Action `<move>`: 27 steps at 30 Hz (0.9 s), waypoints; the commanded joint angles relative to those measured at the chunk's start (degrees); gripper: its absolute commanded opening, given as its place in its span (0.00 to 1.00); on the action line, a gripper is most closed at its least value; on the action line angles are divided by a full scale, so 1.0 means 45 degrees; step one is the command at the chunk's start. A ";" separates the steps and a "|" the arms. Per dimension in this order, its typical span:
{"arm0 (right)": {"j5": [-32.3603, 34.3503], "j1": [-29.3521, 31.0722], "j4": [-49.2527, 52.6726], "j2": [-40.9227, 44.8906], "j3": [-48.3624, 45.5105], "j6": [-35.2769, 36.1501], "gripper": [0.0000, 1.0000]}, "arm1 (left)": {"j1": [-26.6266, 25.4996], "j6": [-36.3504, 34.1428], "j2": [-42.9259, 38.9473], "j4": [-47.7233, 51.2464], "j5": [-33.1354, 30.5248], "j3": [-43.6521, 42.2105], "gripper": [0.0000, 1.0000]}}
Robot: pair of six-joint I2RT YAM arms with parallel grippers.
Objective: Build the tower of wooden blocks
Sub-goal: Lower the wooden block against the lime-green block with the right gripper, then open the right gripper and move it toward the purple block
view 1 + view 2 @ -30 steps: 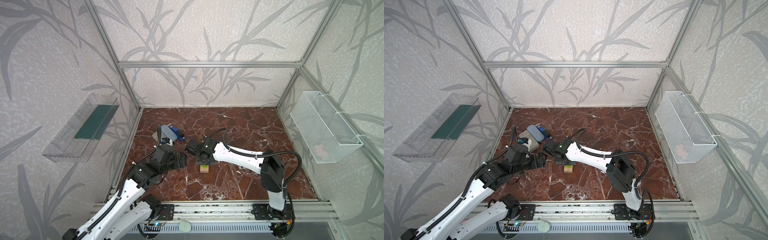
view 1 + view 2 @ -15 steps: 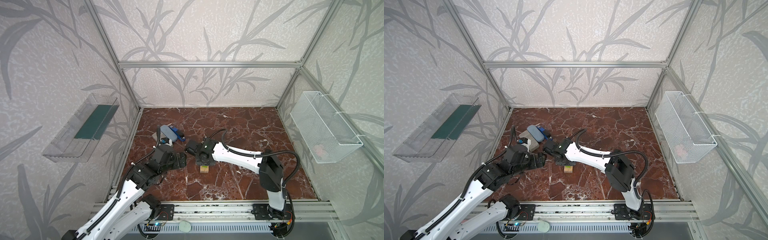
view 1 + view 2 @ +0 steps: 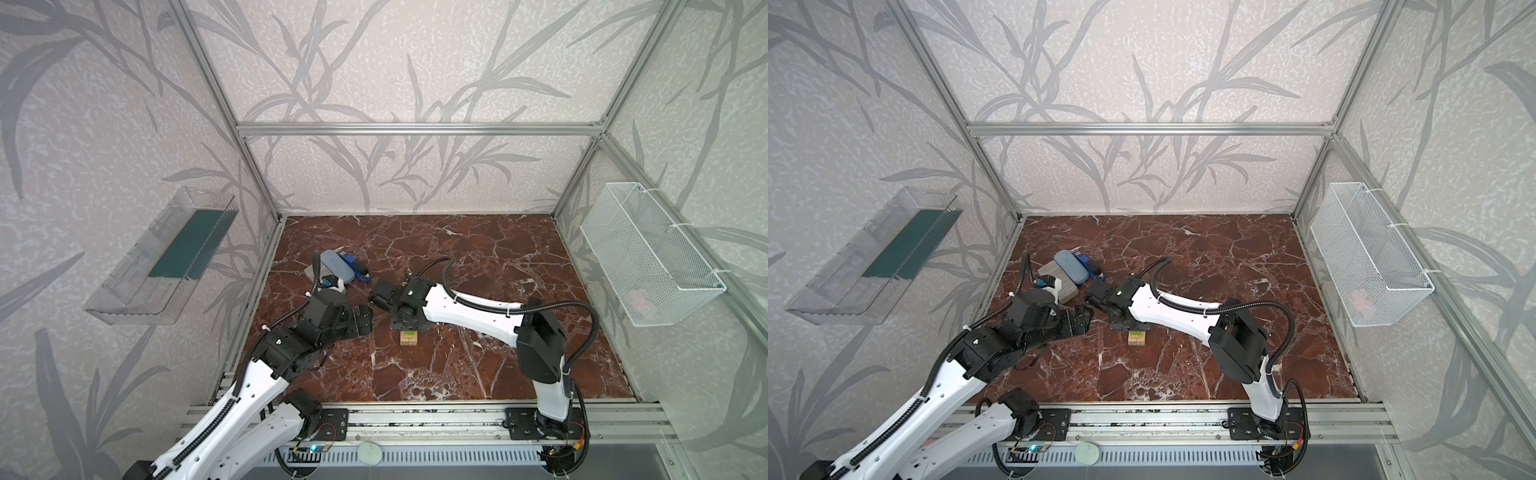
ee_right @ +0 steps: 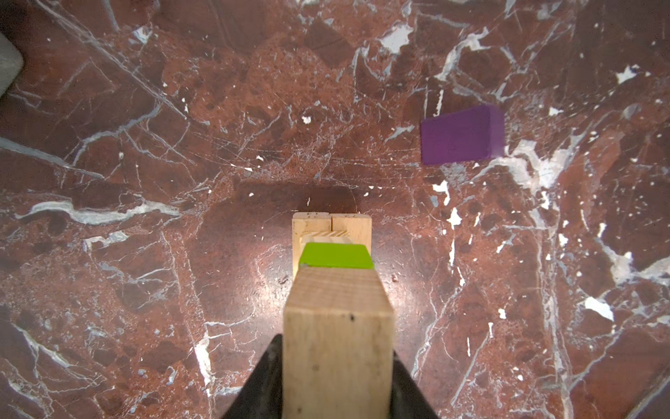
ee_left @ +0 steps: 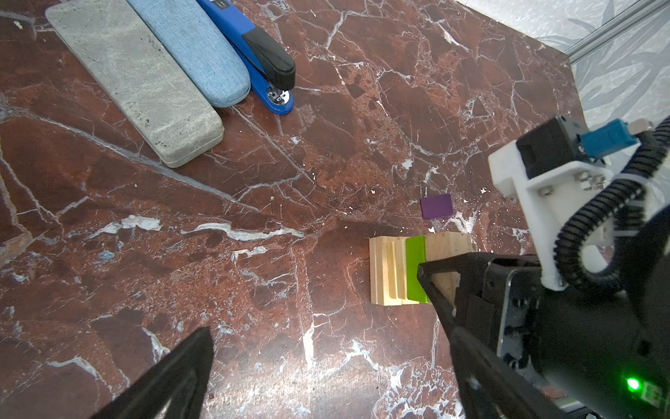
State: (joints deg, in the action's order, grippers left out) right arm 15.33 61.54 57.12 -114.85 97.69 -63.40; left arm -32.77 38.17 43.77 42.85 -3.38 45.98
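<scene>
Left gripper (image 3: 362, 320) hangs released left of the tower (image 3: 409, 338); right gripper (image 4: 336, 344) grasps a pale wood block (image 4: 337, 297) on top.
The gripped block is right above the lime-green brick (image 4: 335, 255); let go off-centre or pushed sideways, it could shove that brick or topple the stack. Whether it already rests down is hidden. The purple block (image 4: 462, 136) lies loose near the tower, covered by the right arm in both top views.

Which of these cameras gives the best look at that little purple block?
The right wrist view: the purple block shows large, sharp and unobstructed. The left wrist view shows it smaller, near the tower. Neither top view shows it.
</scene>
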 commanded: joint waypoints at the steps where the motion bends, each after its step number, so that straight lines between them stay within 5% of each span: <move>1: 0.0067 -0.0059 0.0276 -0.0155 0.0371 0.0025 0.39 | 0.0076 0.0130 -0.0181 0.0060 -0.0264 -0.0115 0.99; 7: 0.0049 -0.0053 0.0318 -0.0123 0.0455 0.0064 0.41 | 0.0076 0.0093 -0.0195 0.0070 -0.0247 -0.0046 0.99; 27: 0.0013 -0.0269 0.0091 0.2502 0.0327 0.2354 0.78 | 0.0073 -0.0665 -0.0115 0.0450 -0.0070 0.0989 0.99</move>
State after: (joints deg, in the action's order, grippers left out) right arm 15.27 61.39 57.63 -107.28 99.48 -56.77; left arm -32.77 36.62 43.46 43.53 -3.31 48.47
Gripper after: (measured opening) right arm 0.772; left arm 0.994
